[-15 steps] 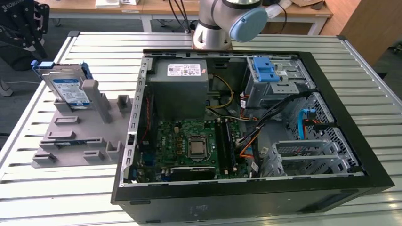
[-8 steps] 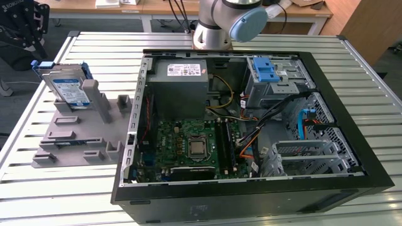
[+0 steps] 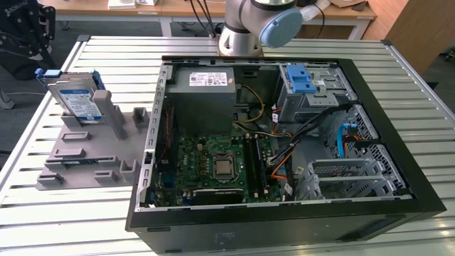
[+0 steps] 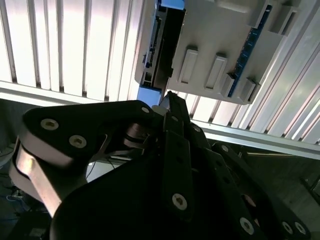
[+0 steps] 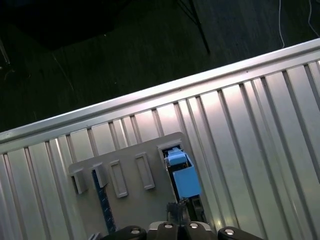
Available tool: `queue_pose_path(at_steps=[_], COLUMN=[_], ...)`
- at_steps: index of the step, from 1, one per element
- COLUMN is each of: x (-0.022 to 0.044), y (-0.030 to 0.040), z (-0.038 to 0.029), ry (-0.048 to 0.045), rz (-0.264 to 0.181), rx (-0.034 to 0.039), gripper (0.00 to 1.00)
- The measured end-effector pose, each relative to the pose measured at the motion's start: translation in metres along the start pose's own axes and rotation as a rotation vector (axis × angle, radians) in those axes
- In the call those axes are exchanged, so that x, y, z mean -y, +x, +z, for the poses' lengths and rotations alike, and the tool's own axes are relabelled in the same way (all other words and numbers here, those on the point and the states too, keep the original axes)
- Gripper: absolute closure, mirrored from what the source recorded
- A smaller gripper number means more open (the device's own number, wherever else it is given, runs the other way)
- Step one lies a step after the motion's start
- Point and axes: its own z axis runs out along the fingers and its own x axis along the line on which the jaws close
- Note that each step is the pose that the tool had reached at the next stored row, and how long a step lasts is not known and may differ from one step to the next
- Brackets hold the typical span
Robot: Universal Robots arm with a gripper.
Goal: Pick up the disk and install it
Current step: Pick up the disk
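Note:
The disk (image 3: 76,98) stands on edge in a slot of the grey holder (image 3: 85,154), at the exterior view's left. It is silver-grey with a white-and-blue label and a blue frame. In the first wrist view I look down on the blue top edge of the disk (image 5: 184,177), with my gripper (image 5: 179,207) just above it, its fingers together and holding nothing. In the second wrist view the disk (image 4: 162,45) appears edge-on in the holder (image 4: 220,40), and the black gripper (image 4: 169,97) hangs close over it without touching it.
An open computer case (image 3: 284,213) lies on the slatted metal table (image 3: 427,154), right of the holder. Inside it are a motherboard (image 3: 220,165), a grey power supply box (image 3: 202,101), a drive bay with a blue latch (image 3: 302,80) and a wire cage (image 3: 344,176). The arm's base (image 3: 245,32) stands behind the case.

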Motion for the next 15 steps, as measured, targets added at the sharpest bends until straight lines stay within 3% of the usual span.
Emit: queue_pose_path(at_steps=[2, 4, 12, 15], x=[-0.0028, -0.0032, -0.0032, -0.0033], y=[0.0009, 0.0010, 0.0010, 0.0011], z=[0.0008, 0.0017, 0.0045, 0.0048], ry=[0.0104, 0.0090, 0.0081, 0.0078], rz=[0.000, -0.017, -0.160, -0.174], rx=[0.0068, 0.0137, 0.0120, 0.0119], gripper=[0.89, 0.89, 0.89, 0.89])
